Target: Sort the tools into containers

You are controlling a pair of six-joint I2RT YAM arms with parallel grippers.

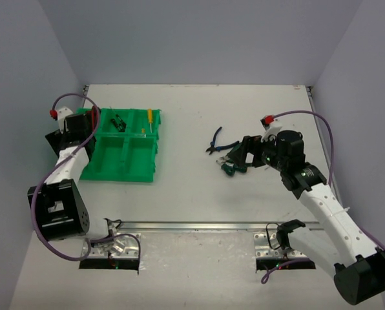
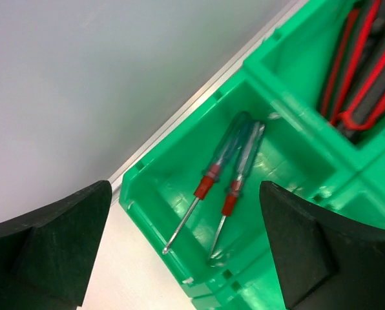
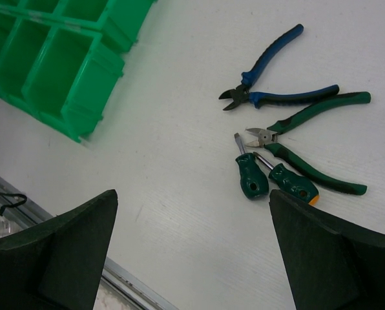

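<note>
Sorting is partly done, we reckon. The green tray (image 1: pixel 124 152) sits on the left of the counter (image 1: pixel 244 200) and several compartments are filled: two blue-handled screwdrivers (image 2: pixel 228 161) lie side by side in the near left corner one, red-handled pliers (image 2: pixel 360 71) are in the next, and a yellow screwdriver (image 1: pixel 150 119) and a dark tool (image 1: pixel 118 121) are further along. We can't tell what the dark tool is. The other near compartments look empty in the right wrist view

Left gripper (image 2: pixel 186 248) hangs over the corner compartment, jaws wide apart, grasping nothing

Left to do: at least five tools on the bare counter, well apart from the tray. These are the blue-handled cutters (image 3: pixel 276 84), the green-handled cutters (image 3: pixel 309 139) and two green-handled screwdrivers (image 3: pixel 250 174), all in one tight cluster, plus a tool whose tip shows at the right edge of the right wrist view. Right gripper (image 3: pixel 192 252) hovers near them, jaws spread, empty

In the way: the screwdriver shafts run up against the nose of the green cutters, and the blue cutters lie just beside. We judge a clean single pick is tricky, since neighbours may get nudged. The outermost tool looks the easiest to take first. There's nothing between the cluster and the tray
</note>
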